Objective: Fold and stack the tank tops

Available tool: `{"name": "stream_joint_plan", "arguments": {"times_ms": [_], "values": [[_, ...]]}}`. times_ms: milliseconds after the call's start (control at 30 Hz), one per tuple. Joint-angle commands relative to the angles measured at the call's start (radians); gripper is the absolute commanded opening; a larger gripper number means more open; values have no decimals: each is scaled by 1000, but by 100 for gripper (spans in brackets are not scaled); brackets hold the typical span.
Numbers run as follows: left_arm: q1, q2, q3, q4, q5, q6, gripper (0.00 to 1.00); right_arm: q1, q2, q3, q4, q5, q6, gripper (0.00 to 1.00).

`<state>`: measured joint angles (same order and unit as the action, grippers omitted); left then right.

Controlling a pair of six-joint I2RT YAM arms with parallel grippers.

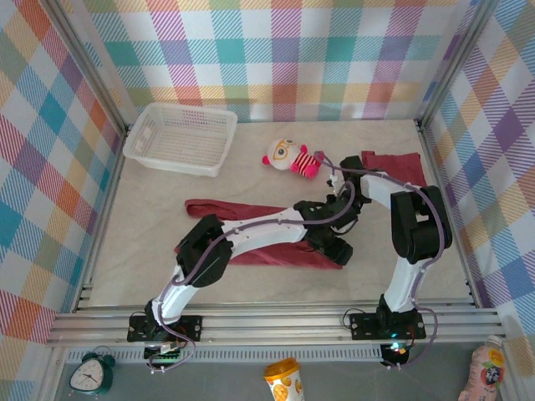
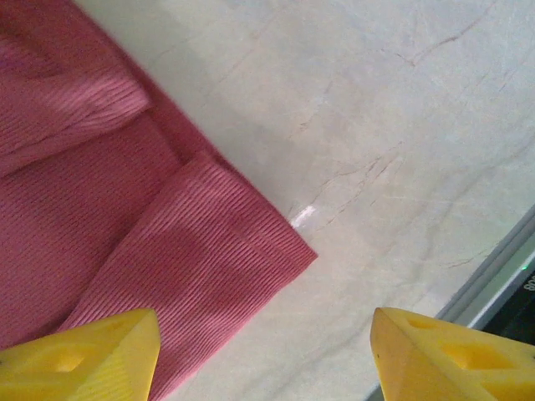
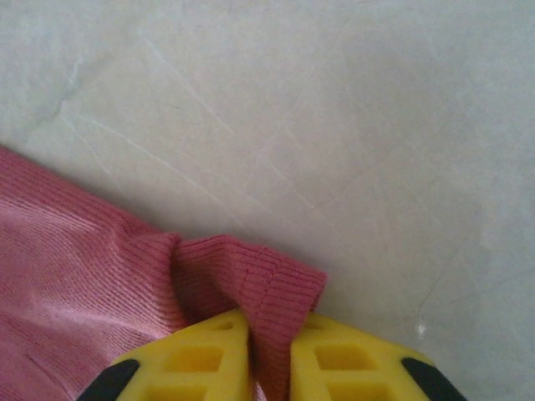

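Right tool (image 3: pixel 269 324) pinches tank top (image 3: pixel 84 276), left tool (image 2: pixel 266 327) spread; marbled table (image 3: pixel 334 125), plaid walls (image 1: pixel 292 50).

Bare tabletop (image 1: pixel 142 242) lies open on my left and along the near edge. Farther back the basket (image 1: pixel 180 138) and doll (image 1: pixel 288 157) stand in the way. My left arm (image 1: pixel 259 234) bars the middle, over the spread tank top (image 1: pixel 217 209).

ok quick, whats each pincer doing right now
left pincer: open, holding nothing
right pincer: closed, pinching a fold at the edge of the tank top
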<state>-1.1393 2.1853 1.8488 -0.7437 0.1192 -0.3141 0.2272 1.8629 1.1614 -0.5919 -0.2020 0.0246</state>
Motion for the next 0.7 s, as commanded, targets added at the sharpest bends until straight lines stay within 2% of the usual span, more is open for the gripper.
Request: {"name": "stream_joint_plan", "arguments": {"times_ms": [0,267,400,567,667], "values": [[-37,73,95,-76,-59,101,67,-8,19,-10,-23,-38,2,15],[-74,208,198,-155,-141,164,63,-27,2,-11,-31,-54,-25,13],[-86,244,204,-186,-186,184,57,-36,-7,-12,-37,-42,-34,13],[-101,298,203,-243,-232,212,44,-36,-15,-12,-45,-30,-47,12],[-113,349,256,-347,-295,218,25,-37,-25,-11,-61,-53,-79,8]]}}
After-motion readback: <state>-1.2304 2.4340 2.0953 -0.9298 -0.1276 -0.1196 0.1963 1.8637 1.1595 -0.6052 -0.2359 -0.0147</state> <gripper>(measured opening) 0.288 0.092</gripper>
